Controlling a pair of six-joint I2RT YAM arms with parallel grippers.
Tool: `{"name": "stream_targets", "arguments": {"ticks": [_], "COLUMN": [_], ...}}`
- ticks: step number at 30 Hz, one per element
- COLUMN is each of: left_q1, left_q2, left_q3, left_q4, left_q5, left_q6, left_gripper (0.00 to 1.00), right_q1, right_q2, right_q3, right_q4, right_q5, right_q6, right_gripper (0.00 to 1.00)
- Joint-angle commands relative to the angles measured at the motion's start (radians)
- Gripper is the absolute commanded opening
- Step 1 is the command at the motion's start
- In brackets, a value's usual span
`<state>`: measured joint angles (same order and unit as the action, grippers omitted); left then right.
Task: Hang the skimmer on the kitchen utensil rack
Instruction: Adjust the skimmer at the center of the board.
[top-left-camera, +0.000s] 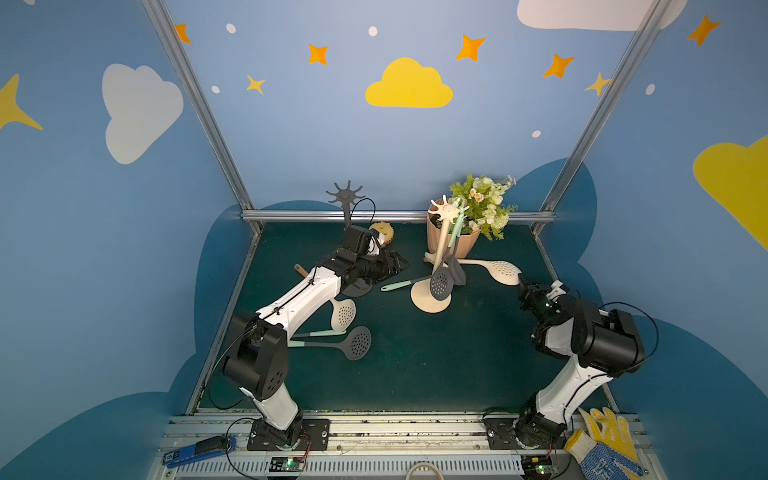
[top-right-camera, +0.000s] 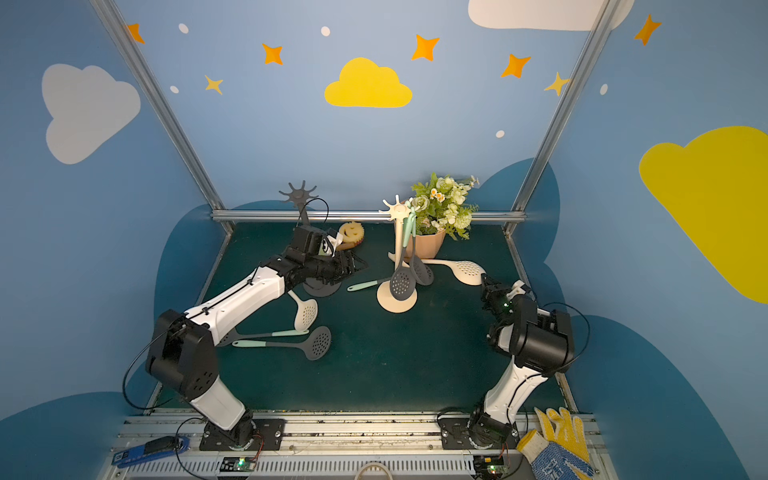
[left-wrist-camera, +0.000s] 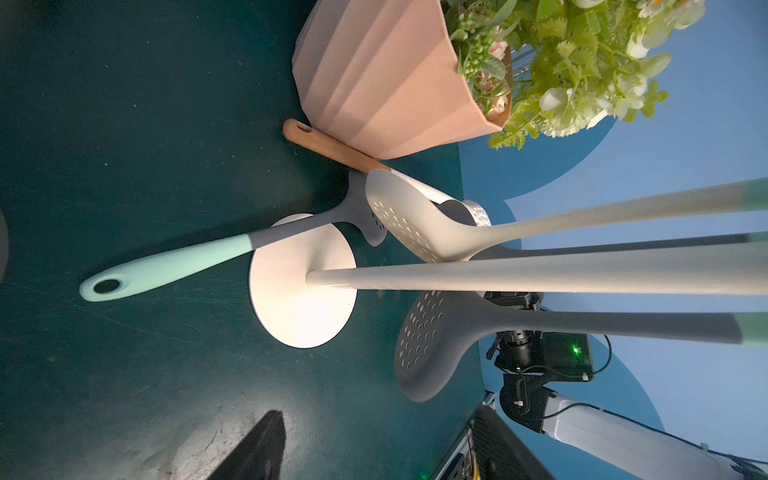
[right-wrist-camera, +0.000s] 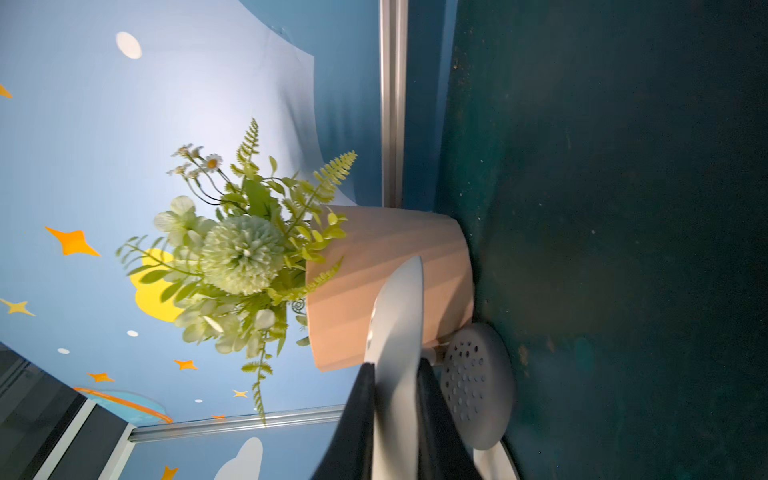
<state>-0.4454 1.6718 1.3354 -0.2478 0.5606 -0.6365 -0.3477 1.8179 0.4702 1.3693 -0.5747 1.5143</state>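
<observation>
On the green mat (top-left-camera: 415, 374), the cream rack (top-left-camera: 424, 303) stands with two grey skimmers (top-left-camera: 440, 284) hung from it and the pot (top-left-camera: 465, 245) just behind it. Right of the rack, the cream skimmer (top-left-camera: 503, 270) reaches from its wooden handle end at the pot's foot, behind the rack, to its perforated bowl. The right gripper (top-left-camera: 521, 282) is clamped on the bowl's rim farthest from the rack; the left gripper (top-left-camera: 401, 264), left of the rack, stands spread, holding nothing.

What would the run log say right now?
right gripper: shut on cream skimmer | left gripper: open, empty | cream rack: dark skimmers hanging
</observation>
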Motion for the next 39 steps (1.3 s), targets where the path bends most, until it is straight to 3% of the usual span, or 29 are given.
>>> {"name": "stream_targets", "arguments": {"ticks": [1, 6, 15, 21, 25, 31, 35, 39], "left_q1": [-0.001, -0.005, -0.009, -0.012, -0.014, -0.016, -0.015, -0.008], "left_q2": [-0.007, -0.017, -0.032, -0.042, -0.048, -0.043, -0.037, -0.033], "left_q3": [-0.008, -0.006, -0.007, -0.008, -0.008, -0.002, 0.005, 0.016], "left_q4": [0.022, 0.020, 0.015, 0.016, 0.012, 0.002, -0.017, -0.042], "left_q5": [0.013, 0.010, 0.009, 0.010, 0.007, 0.009, -0.003, -0.014], "left_q6": [0.004, 0.006, 0.008, 0.006, 0.010, 0.015, 0.030, 0.049], "left_gripper": [0.72, 0.72, 0.72, 0.72, 0.72, 0.72, 0.73, 0.73], "right_q1": [-0.035, -0.064, -0.106, -0.122, -0.119, -0.012, 0.169, 0.305], "right_q2": [-0.080, -0.237, -0.670, -0.828, -0.859, -0.794, -0.675, -0.532], "right_q3": [-0.013, -0.031, 0.005, 0.067, 0.104, 0.248, 0.399, 0.538], "right_q4": [0.005, -0.154, -0.771, -0.991, -1.128, -1.420, -1.664, -1.802], "right_q5": [-0.040, -0.058, -0.006, 0.002, -0.022, -0.068, 0.074, 0.256], "right_q6": [-0.010, -0.084, -0.326, -0.416, -0.493, -0.786, -1.060, -1.233], "right_gripper": [0.16, 0.15, 0.15, 0.16, 0.17, 0.36, 0.51, 0.57]}}
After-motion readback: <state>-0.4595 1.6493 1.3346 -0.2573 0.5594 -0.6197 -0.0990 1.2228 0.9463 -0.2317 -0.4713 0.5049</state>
